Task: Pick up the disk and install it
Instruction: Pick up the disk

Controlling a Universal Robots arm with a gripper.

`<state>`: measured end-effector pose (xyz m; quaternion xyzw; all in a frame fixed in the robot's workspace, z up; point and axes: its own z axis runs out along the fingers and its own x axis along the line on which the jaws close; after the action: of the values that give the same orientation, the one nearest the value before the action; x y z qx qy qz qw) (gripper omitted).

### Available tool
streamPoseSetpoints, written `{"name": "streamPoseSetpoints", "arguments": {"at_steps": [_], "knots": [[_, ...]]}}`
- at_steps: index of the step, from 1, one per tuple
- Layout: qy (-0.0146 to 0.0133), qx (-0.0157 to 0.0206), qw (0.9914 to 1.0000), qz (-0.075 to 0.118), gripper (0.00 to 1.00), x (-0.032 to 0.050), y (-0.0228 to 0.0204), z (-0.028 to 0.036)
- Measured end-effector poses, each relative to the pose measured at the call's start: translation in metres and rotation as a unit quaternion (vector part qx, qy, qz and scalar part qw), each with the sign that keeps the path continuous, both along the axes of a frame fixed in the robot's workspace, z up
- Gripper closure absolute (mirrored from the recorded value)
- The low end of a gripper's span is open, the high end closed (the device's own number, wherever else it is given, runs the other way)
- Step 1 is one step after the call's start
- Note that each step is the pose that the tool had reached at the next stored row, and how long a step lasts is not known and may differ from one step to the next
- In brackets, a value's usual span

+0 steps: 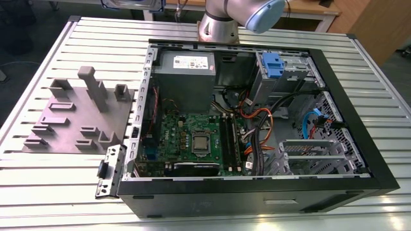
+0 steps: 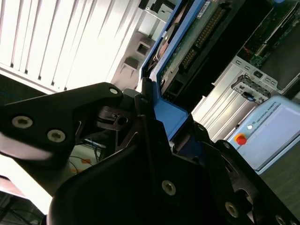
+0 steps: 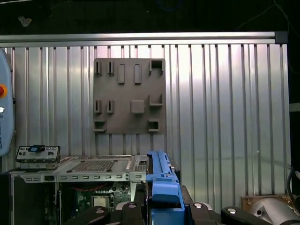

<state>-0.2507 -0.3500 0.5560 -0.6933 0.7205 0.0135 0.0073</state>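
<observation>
The gripper (image 2: 171, 129) has its jaws closed on the disk (image 2: 187, 51), clamping the blue carrier frame at one end. In both wrist views the drive juts out from between the jaws. In the exterior view it hangs at the top edge of the frame, left of centre, above the table (image 1: 57, 192) and well apart from the open computer case (image 1: 340, 110). The pick-up looks done, and the carry is the step in hand. Installing would call for lining the carrier up with the drive bay (image 1: 282, 72), lower right inside the case.
</observation>
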Motion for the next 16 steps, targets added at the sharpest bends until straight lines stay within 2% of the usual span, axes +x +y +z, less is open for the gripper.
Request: {"name": "streamPoseSetpoints", "arguments": {"at_steps": [8, 9, 12, 16], "knots": [[0.0000, 0.0000, 1.00000, 0.000, 0.64, 0.0086, -0.0005, -0.0002], [0.0000, 0.0000, 1.00000, 0.000, 0.64, 0.0086, -0.0007, -0.0002], [0.0000, 0.0000, 1.00000, 0.000, 0.64, 0.0087, -0.0051, -0.0003], [0.0000, 0.0000, 1.00000, 0.000, 0.64, 0.0087, -0.0053, -0.0003]]}}
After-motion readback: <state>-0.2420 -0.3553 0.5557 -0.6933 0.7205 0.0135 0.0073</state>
